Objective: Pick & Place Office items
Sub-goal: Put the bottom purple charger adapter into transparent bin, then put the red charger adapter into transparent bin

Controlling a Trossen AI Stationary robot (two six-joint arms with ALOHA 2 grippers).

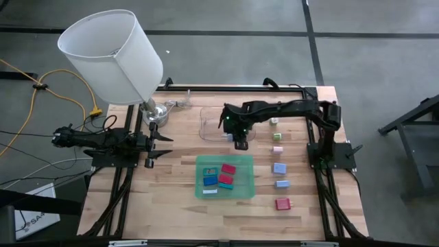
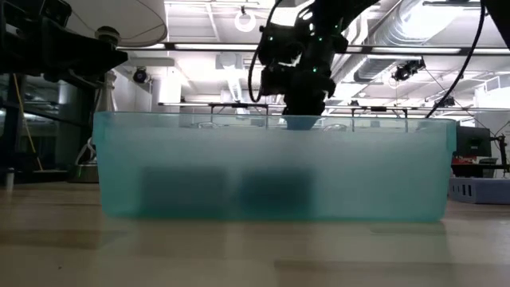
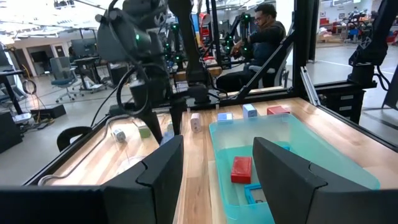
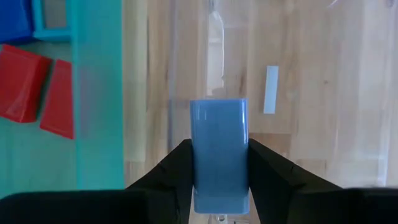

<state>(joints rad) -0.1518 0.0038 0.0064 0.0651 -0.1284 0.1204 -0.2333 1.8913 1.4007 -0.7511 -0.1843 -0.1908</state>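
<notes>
- Right wrist view: blue block [image 4: 218, 149] sits clamped between the right gripper [image 4: 218, 163] fingers, long axis pointing away from the wrist, held square.
- It hangs over the clear tray [image 1: 214, 123], on the side nearest the green tray [image 1: 225, 176]; from the green tray's centre, that's about 12 o'clock, just past the rim.
- Green tray already holds red, teal and blue blocks [image 1: 228, 169].
- Loose blocks [image 1: 279, 167] still line up at 3 o'clock of the green tray, near the right arm's base.
- Left gripper [image 1: 154, 145] is parked at 9 o'clock of the table, fingers apart, holding nothing.
- Step in hand, my read: lower the blue block into the clear tray.
- To do it well: stay over the clear tray, pick a bare patch of its floor, lower before letting go so it doesn't bounce, then lift straight up.
</notes>
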